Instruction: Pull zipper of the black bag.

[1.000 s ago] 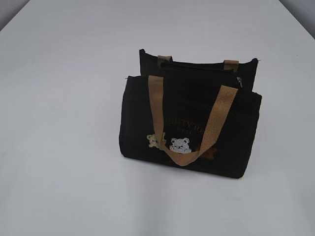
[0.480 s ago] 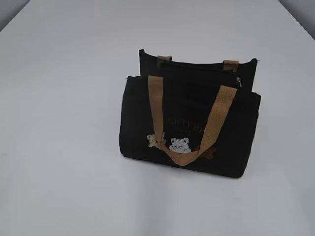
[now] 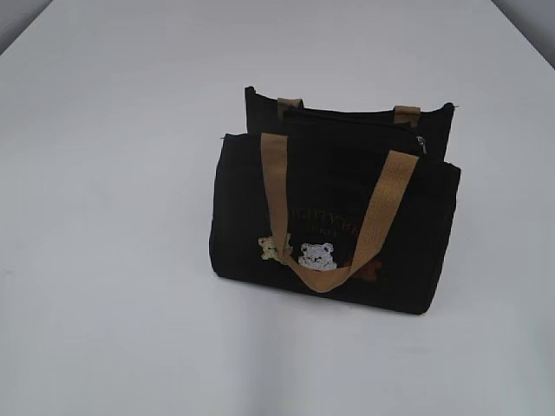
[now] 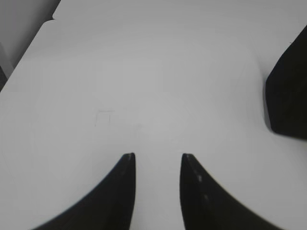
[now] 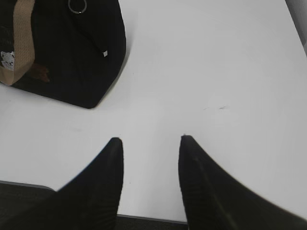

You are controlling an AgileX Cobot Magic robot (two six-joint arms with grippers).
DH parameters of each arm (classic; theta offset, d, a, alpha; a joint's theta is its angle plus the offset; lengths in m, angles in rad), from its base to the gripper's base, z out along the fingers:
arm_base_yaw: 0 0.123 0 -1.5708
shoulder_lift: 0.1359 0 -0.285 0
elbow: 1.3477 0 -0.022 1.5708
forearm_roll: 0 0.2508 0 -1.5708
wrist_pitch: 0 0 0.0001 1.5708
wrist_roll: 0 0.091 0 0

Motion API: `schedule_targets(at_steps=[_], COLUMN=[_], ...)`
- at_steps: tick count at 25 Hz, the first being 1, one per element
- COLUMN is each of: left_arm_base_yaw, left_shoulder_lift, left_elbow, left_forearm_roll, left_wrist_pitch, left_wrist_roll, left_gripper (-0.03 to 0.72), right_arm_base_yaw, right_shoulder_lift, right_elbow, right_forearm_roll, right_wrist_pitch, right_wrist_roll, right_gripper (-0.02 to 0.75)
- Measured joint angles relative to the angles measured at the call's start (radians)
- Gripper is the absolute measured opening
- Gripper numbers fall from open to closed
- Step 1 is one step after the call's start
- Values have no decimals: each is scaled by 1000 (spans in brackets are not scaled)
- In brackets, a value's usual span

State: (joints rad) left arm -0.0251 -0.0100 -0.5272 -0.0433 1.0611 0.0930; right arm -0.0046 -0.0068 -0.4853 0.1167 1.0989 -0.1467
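The black bag [image 3: 334, 217] stands upright in the middle of the white table, with its tan handles, embroidered bears and gold lettering facing the exterior camera. Its zipper [image 3: 422, 144] shows as a small silver glint at the right end of the top. In the right wrist view the zipper's silver ring [image 5: 76, 6] lies on the bag [image 5: 72, 52] at the upper left. My right gripper [image 5: 149, 139] is open over bare table, well short of the bag. My left gripper [image 4: 157, 155] is also open and empty, with the bag [image 4: 288, 96] at that view's right edge. Neither gripper shows in the exterior view.
The white table [image 3: 104, 260] stretches around the bag on all sides. Its near edge [image 5: 144, 219] runs just under my right gripper. A table edge [image 4: 29, 48] with a darker floor beyond shows at the upper left of the left wrist view.
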Motion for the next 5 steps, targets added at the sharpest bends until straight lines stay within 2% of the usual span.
schedule_targets(at_steps=[5], left_arm_base_yaw=[0], left_shoulder_lift=[0], left_elbow=[0], left_forearm_roll=[0], left_wrist_pitch=[0], left_wrist_roll=[-1], left_gripper=[242], right_arm_base_yaw=[0], right_shoulder_lift=[0], right_elbow=[0], right_forearm_roll=[0], right_wrist_pitch=[0], right_wrist_roll=[0], right_gripper=[309])
